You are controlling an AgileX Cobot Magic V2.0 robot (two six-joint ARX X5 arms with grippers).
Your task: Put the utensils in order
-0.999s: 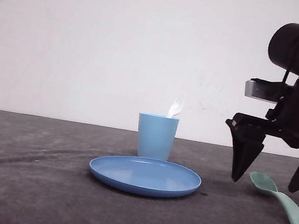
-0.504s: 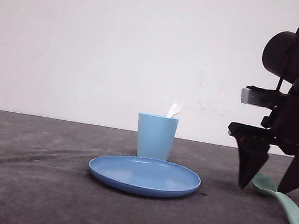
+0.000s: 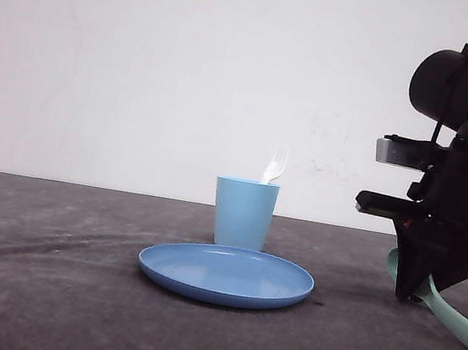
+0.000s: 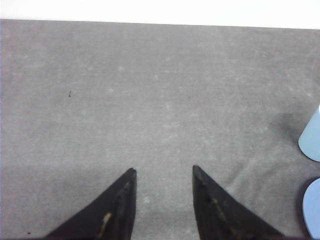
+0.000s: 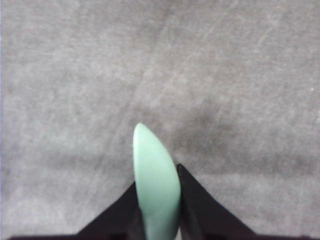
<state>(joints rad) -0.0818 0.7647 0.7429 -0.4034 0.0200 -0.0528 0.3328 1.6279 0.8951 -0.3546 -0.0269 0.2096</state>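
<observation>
pinching the mint-green spoon [image 3: 453, 315] btwn its fingers, the right gripper [image 3: 417, 291] sits low at the right side of the grey table [image 3: 36, 286]; handle sticks out twd the right edge, bowl end pokes past the fingertips in the right wrist view. blue plate [image 3: 225, 275] lies mid-table, well apart from the spoon. light blue cup [image 3: 244, 213] stands upright just behind the plate, w/ the white fork [image 3: 275, 166] standing in it, tines up. left gripper [image 4: 163, 172] hovers over bare table, jaws spread, nothing btwn them.

The blue plate [image 3: 225, 274] and the cup [image 3: 244, 213] just behind it block the table's [image 3: 36, 286] middle. Toward its left edge the surface lies open.
</observation>
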